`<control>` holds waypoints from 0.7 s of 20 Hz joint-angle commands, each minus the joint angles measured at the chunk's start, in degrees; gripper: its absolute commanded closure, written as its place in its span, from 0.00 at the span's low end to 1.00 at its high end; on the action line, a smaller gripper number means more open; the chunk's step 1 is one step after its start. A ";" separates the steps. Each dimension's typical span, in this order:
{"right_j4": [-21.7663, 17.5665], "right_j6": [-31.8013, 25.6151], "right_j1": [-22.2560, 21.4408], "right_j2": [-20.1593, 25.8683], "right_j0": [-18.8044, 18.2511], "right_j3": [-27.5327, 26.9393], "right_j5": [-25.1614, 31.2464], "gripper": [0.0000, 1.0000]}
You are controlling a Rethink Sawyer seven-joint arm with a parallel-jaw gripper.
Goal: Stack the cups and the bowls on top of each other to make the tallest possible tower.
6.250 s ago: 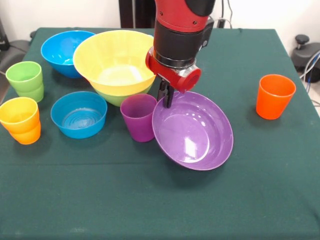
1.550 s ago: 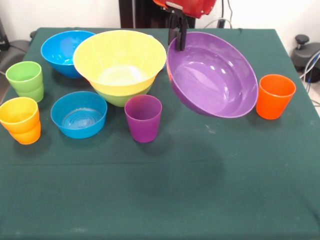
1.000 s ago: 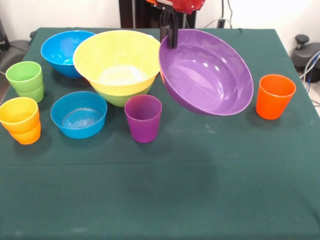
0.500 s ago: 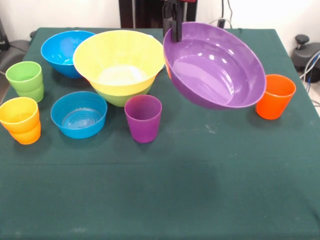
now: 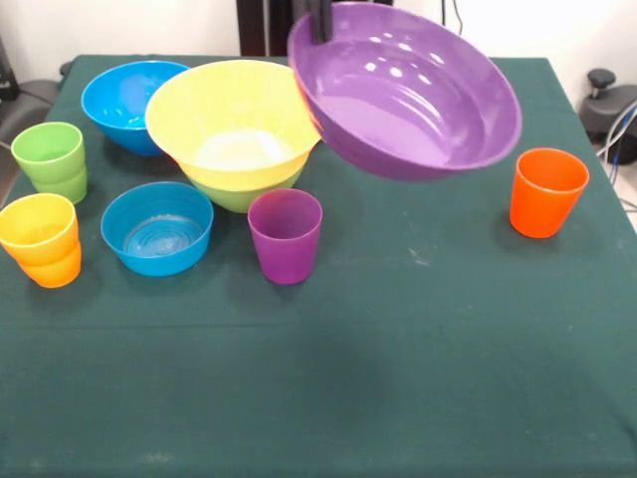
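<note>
You see the gripper [image 5: 320,22] only as dark tips at the top edge, its jaws clamped on the far rim of the purple bowl [image 5: 408,95]. That bowl hangs tilted in the air, clear of the worktop [image 5: 398,368], partly over the yellow bowl [image 5: 231,119]. The yellow bowl sits nested in the lime bowl [image 5: 234,194]. The purple cup [image 5: 286,236] stands just in front of them, the orange cup [image 5: 546,191] well apart.
</note>
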 commanded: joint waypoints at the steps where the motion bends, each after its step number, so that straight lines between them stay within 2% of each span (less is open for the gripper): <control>1: -3.10 -21.86 -4.36 9.58 -6.02 9.05 7.91 1.00; 3: -3.03 -22.50 -5.22 11.53 -8.42 10.48 8.75 1.00; 7: -4.92 -23.37 -4.35 14.92 -12.56 12.96 5.75 1.00; 14: -10.12 -22.63 -1.97 17.07 -15.87 15.96 -0.01 1.00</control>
